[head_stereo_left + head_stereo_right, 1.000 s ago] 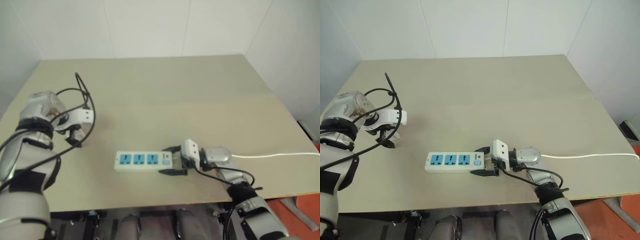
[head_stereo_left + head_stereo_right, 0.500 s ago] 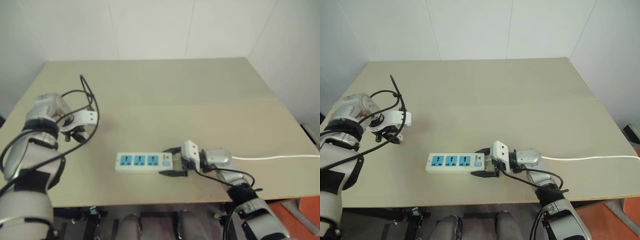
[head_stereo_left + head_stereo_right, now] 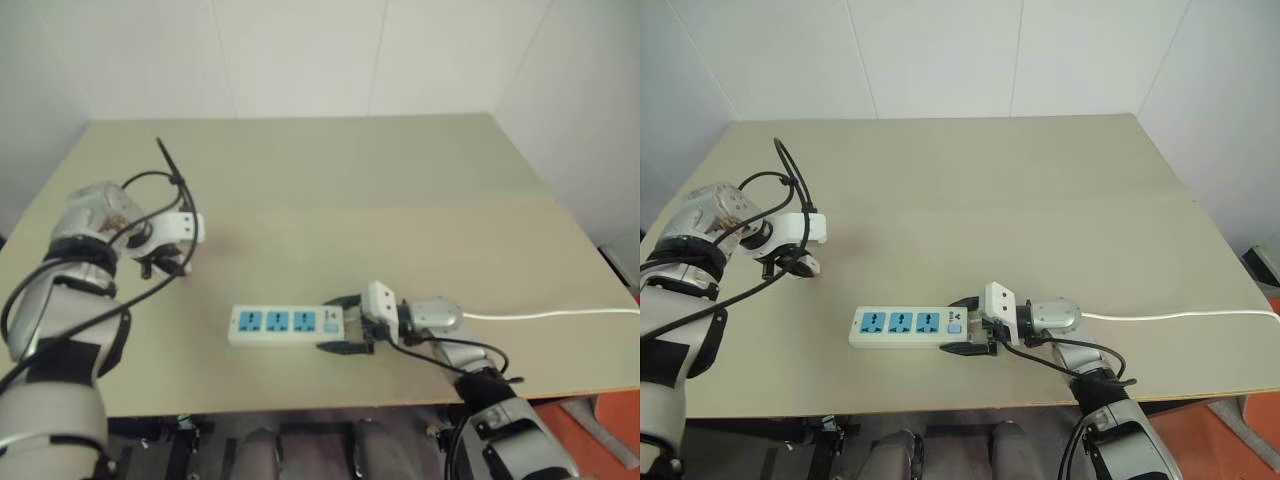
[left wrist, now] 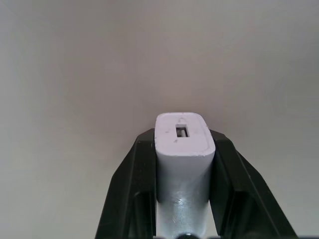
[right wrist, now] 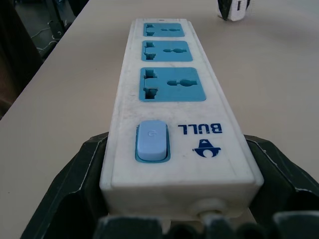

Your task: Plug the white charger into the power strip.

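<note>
Left gripper (image 4: 183,164): fingers clamped on the white charger (image 4: 184,144), held above the worktop (image 3: 970,200), well apart from the power strip (image 3: 908,327). Right gripper (image 3: 965,325): fingers around the strip's switch end; strip lies flat near the front edge.

Beige table (image 3: 970,190) (matte top), white wall panels (image 3: 930,55) behind.

White charger (image 4: 183,149) pinched upright above the table; power strip (image 3: 918,326) (three blue sockets) lies flat.
</note>
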